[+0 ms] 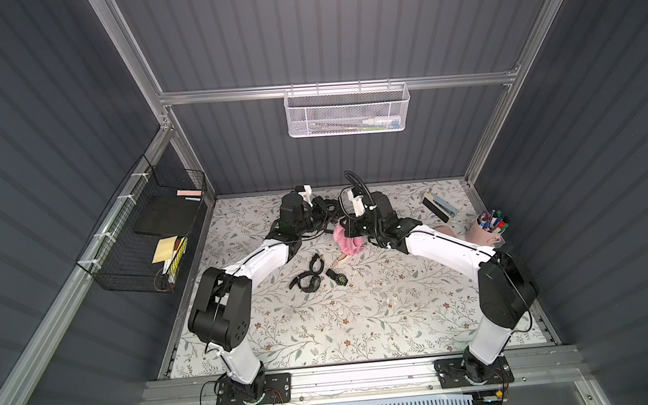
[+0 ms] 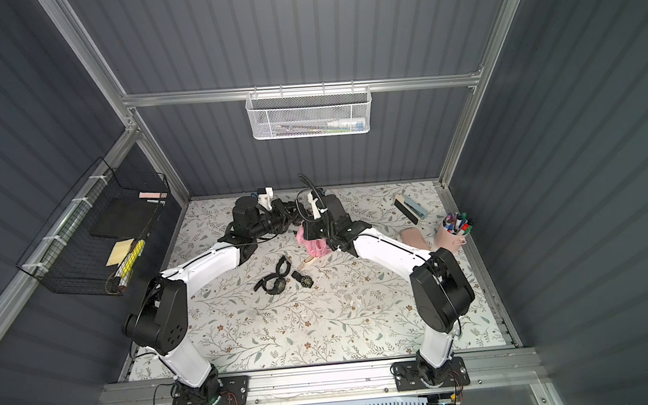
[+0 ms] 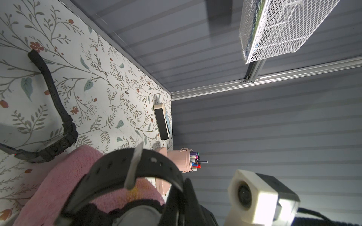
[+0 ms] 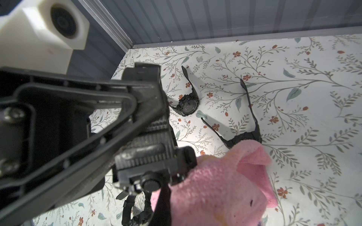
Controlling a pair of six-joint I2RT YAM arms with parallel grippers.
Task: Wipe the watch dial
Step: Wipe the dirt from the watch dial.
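While fully closed, left gripper (image 1: 327, 212) on watch (image 3: 137, 168), right gripper (image 1: 345, 228) on cloth (image 4: 225, 185)

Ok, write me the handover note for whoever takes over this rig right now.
Left gripper: shut on the watch, held above the table.
Right gripper: shut on the cloth, which touches the watch.
Other watches lie on the table, apart from both grippers.
Done: watch and cloth picked up and brought together.
Left: wiping the dial; it is hidden here, so how clean it is cannot be told.
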